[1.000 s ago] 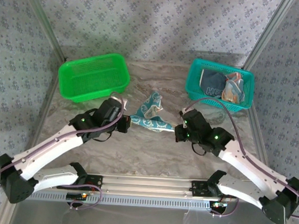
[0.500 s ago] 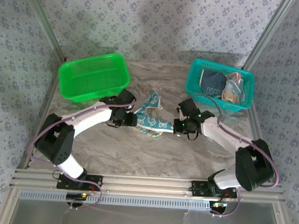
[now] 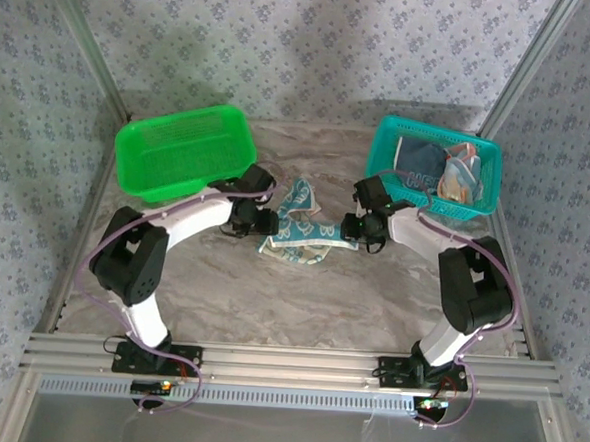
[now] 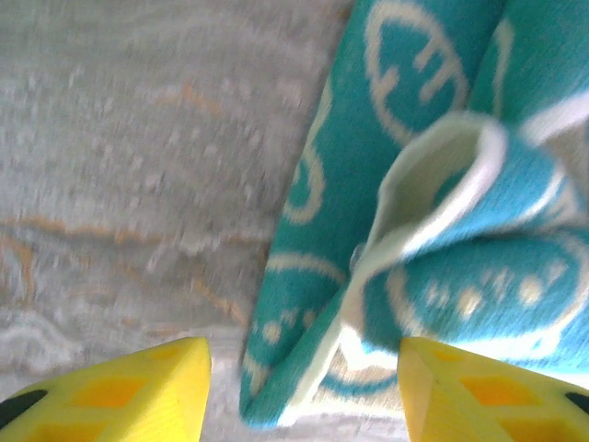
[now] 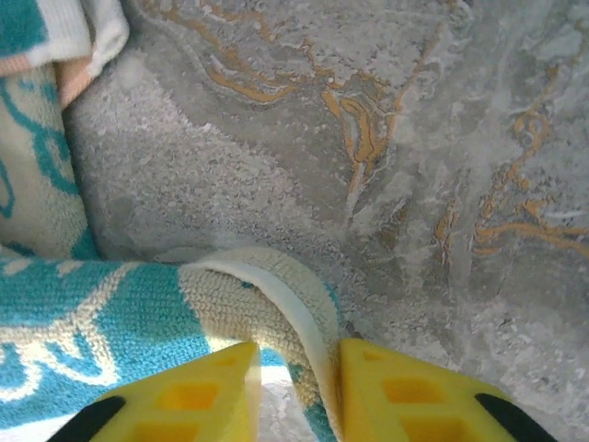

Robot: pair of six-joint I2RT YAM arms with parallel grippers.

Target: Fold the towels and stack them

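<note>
Towel [image 3: 296, 233] in teal with white cartoon print: lies crumpled and partly doubled over itself on the table [image 3: 270, 300], about midway between the left and right edges and nearer the far edge than the near one.

Table: marbled grey with orange veins.

Green basket [image 3: 186, 152]: sits at the far left corner.

Teal basket [image 3: 379, 164]: sits at the far right corner and holds more towels in a heap. Among them a dark slate-blue cloth [image 3: 417, 166] with pale lettering, and a lighter cloth [image 3: 461, 177] with orange on it toward the right edge.

Left tool [image 3: 265, 222]: rests at the towel's left end, low over the table. Seen from its own wrist [image 4: 301, 350], stands spread wide, yellow fingers [image 4: 138, 391] well apart, with the bunched cloth edge [image 4: 368, 276] lying between them and neither finger pressing it.

Right tool [image 3: 350, 229]: rests at the towel's right end. Seen from its own wrist [image 5: 296, 354], stands parted by a narrow gap, with the cream hem [image 5: 294, 304] running up between the fingers [image 5: 405, 387] and close against one of them. Not clamped from both sides.
</note>
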